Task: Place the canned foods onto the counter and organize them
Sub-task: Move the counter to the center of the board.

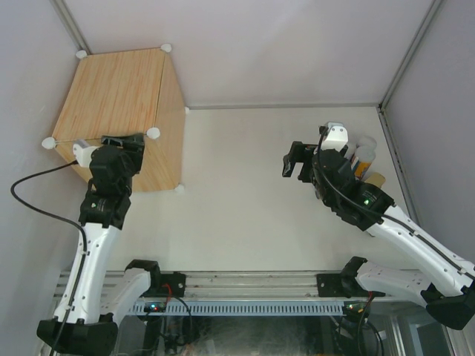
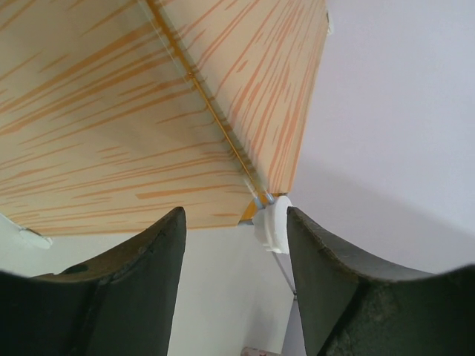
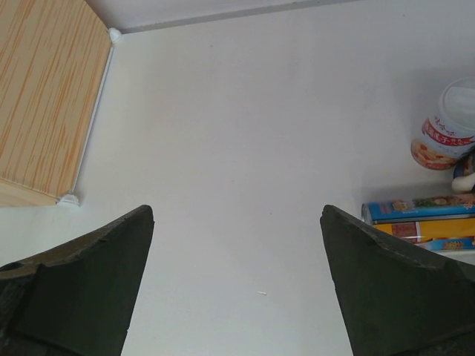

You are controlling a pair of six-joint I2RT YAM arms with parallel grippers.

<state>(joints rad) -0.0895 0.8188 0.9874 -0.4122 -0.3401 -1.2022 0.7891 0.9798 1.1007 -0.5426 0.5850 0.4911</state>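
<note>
The wood-grain box (image 1: 119,93) sits at the far left, nothing on its top. The left claw (image 1: 122,141) hangs at its near edge, fingers spread and empty, one white corner knob (image 2: 272,222) showing between them. The middle of the white table (image 1: 245,148) lies bare. The right claw (image 1: 297,167) is spread wide and empty above the table. The canned foods (image 1: 365,157) cluster at the far right, partly hidden by that arm: a short white-red can (image 3: 444,130) and a blue-orange cylinder (image 3: 415,222) near it.
</note>
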